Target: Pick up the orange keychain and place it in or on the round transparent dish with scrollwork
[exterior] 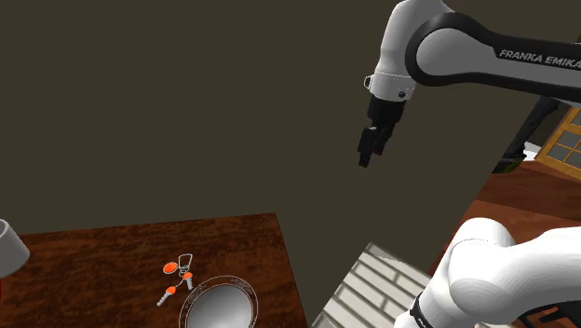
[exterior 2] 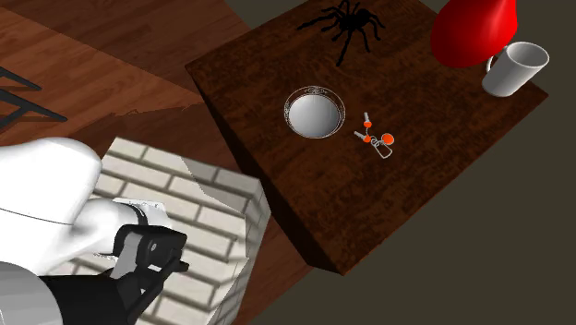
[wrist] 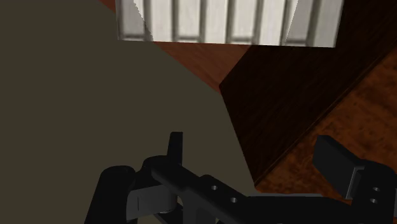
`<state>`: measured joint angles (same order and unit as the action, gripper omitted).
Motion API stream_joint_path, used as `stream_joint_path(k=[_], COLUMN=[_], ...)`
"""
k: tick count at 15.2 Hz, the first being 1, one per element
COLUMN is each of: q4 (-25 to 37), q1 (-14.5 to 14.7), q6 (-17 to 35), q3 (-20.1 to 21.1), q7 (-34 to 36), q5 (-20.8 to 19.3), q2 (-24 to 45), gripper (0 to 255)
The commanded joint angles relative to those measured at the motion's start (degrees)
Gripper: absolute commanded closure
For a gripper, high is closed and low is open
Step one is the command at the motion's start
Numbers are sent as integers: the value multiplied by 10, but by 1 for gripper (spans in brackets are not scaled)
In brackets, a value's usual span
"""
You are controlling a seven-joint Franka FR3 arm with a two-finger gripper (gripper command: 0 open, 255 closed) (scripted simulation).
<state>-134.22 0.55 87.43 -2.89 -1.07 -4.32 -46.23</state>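
Two fingers of the gripper stand wide apart, holding nothing, high and clear of the tabletop, apparently poised before descent, while the orange keychain lies just beside the round dish, on the side away from the stand, so the carry should be short.

shoulder view, dish cut at bottom, mug at left

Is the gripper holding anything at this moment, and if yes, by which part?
Nothing is held. The gripper is open, up in the air; the orange keychain lies on the table beside the dish.
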Motion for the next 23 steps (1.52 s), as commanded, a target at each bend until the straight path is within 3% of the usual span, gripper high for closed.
stream_joint_path(k=[1, 12, 23], q4=[0, -51, -6], q1=[0, 33, 46], q6=[0, 142, 289], q3=[0, 117, 233], q7=[0, 157, 314], q5=[0, 87, 115], q2=[0, 77, 248], gripper=[0, 0, 0])
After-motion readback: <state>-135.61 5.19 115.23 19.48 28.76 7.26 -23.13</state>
